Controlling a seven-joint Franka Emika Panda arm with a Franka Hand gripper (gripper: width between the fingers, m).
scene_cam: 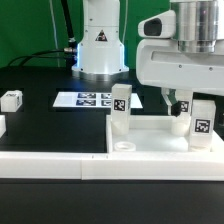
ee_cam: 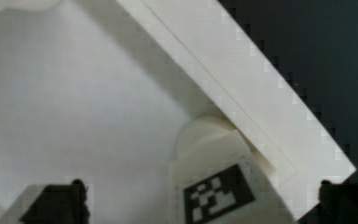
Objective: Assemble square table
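Observation:
The white square slab (scene_cam: 150,133) lies flat against the long white wall (scene_cam: 50,165). Three tagged legs stand upright on it: one at its far corner towards the exterior view's left (scene_cam: 120,108), one at the exterior view's right (scene_cam: 201,122), and one just behind that one. My gripper (scene_cam: 181,108) hangs just above and behind the right leg. In the wrist view my gripper (ee_cam: 202,205) is open; its dark fingertips (ee_cam: 59,205) stand wide on either side of that leg (ee_cam: 220,185), not touching it. The slab's top (ee_cam: 87,110) fills that view. A loose leg (scene_cam: 12,98) lies on the table at the left.
The marker board (scene_cam: 92,100) lies behind the slab, in front of the robot base (scene_cam: 100,45). Part of another white piece (scene_cam: 2,126) shows at the exterior view's left edge. A raised white strip (ee_cam: 229,80) runs diagonally beside the leg, with black table (ee_cam: 327,50) beyond.

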